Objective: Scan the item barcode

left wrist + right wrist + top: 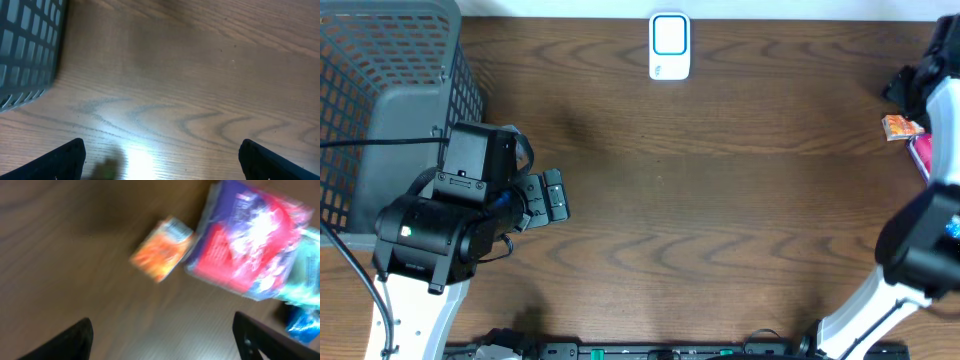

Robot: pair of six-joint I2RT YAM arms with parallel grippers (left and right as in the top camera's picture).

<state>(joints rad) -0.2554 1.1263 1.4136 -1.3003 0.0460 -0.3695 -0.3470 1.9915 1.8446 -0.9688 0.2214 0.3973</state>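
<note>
Your left arm (pixel 440 225) is black blocky housings on a white link, with a black cable (pixel 380 143) and a black-fingered left hand (pixel 556 196).

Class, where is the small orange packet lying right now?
In the overhead view the small orange packet lies at the right edge of the table; the right wrist view shows it just beside a red-and-purple bag.

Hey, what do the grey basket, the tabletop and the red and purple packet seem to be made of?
Grey basket: probably moulded plastic, matte, even square grid wall.
Tabletop: wood or wood-look laminate, brown grain, soft glare.
Red and purple packet: likely glossy plastic film, bright highlights, though blurred.
</note>
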